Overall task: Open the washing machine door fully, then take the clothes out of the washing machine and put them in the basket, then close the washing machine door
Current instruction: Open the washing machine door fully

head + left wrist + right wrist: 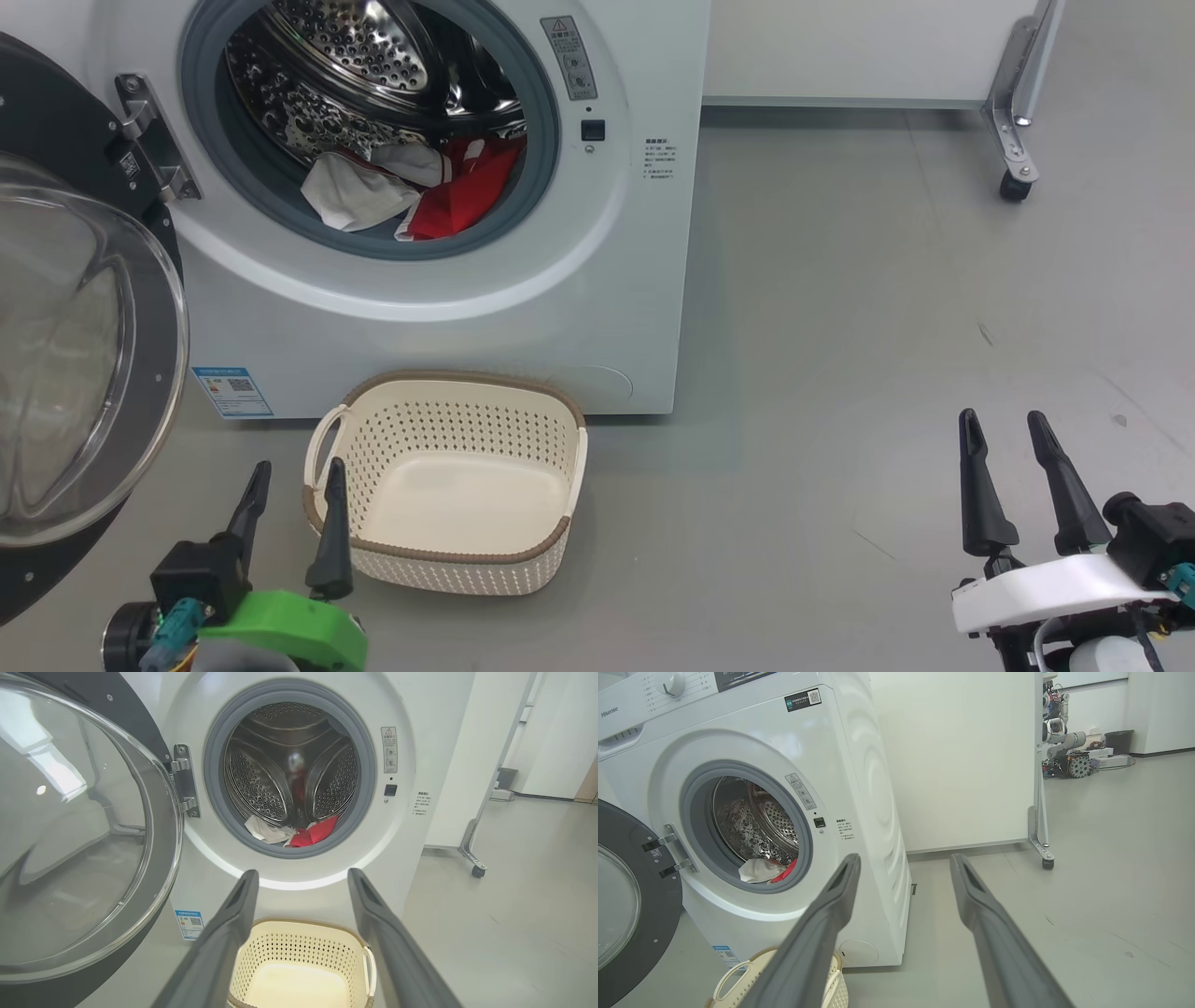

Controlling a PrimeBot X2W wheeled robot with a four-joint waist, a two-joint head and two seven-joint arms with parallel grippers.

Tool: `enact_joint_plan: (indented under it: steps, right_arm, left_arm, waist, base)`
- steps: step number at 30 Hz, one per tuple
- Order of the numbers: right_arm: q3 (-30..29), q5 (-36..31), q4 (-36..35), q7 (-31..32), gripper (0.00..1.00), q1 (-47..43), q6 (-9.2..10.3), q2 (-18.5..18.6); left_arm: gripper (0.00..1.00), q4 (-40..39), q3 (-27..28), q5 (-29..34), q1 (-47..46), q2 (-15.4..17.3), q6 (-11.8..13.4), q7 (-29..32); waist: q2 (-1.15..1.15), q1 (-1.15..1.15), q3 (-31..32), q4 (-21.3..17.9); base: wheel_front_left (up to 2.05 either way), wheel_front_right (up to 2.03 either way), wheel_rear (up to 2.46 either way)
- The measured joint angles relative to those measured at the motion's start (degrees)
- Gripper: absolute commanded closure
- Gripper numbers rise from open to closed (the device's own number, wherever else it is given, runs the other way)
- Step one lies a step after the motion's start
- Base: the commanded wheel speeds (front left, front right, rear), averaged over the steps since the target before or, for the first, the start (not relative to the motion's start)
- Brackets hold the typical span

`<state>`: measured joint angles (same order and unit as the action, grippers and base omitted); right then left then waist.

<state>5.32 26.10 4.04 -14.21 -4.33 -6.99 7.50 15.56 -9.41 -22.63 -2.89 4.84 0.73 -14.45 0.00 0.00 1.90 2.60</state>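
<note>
The clothes lie inside the washing machine, heaped at the near bottom of the steel drum: a pale grey-white piece on the left touches red fabric with white trim on the right. The near edge of the heap rests against the grey rubber ring at the mouth. The washing machine door is swung wide to the left on its hinge, its clear bowl bulging toward the robot inside the black rim. The basket sits on the floor just in front of the machine, below the mouth, its cream bottom showing; 1 loop handle shows at its left end. A blue label is stuck low on the machine's front, just left of the basket

The left gripper hangs low at the basket's near left corner, its 2 fingers spread apart with nothing between them. In the head view 1 finger overlaps the basket's rim; whether it touches I cannot tell. The right gripper is well apart to the right, over the floor, its 2 fingers likewise parted and empty. At the far right a white panel's wheeled leg stands on the floor
</note>
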Motion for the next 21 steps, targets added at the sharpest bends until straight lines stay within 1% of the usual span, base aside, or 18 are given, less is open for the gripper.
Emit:
enact_joint_plan:
  steps: [21]
  right_arm:
    - [-0.31, -0.62, -0.85, 0.00, 0.00, -0.77, 0.00, -0.24]
  left_arm:
    - [0.00, -3.68, -0.38, 0.74, 2.89, -0.26, -0.08, 0.00]
  waist:
    - [0.00, 0.00, -0.86, -0.26]
  base:
    - [0.00, 0.00, 0.00]
